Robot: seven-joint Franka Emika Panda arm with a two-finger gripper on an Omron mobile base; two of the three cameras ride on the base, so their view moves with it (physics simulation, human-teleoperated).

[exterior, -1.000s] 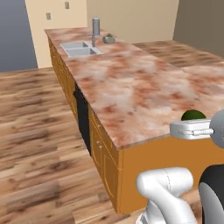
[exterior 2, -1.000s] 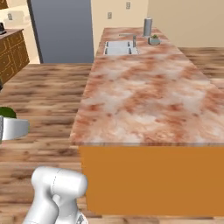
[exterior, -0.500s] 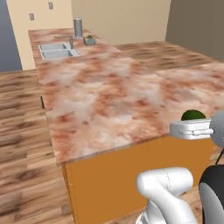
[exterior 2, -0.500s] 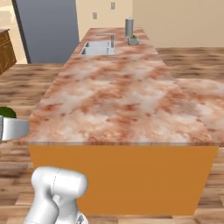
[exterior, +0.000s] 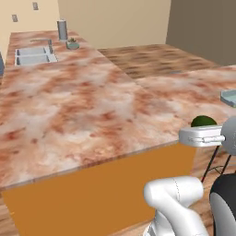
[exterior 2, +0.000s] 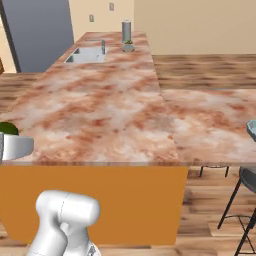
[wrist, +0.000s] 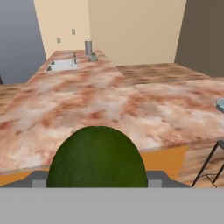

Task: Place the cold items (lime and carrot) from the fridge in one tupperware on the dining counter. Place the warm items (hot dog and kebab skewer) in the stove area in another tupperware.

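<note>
Marble counter [exterior: 83,106] further left now; lime [wrist: 97,158] seemingly stays gripped.

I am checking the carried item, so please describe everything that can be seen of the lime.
The lime is a round, dark green fruit with a finely rough, matte skin. In the hand view it sits between the fingers of the gripper, large and close, its lower part hidden. In the left base view only its top shows above the white hand; in the right base view a small green part shows. It is held in front of the counter, not resting on it.
</note>
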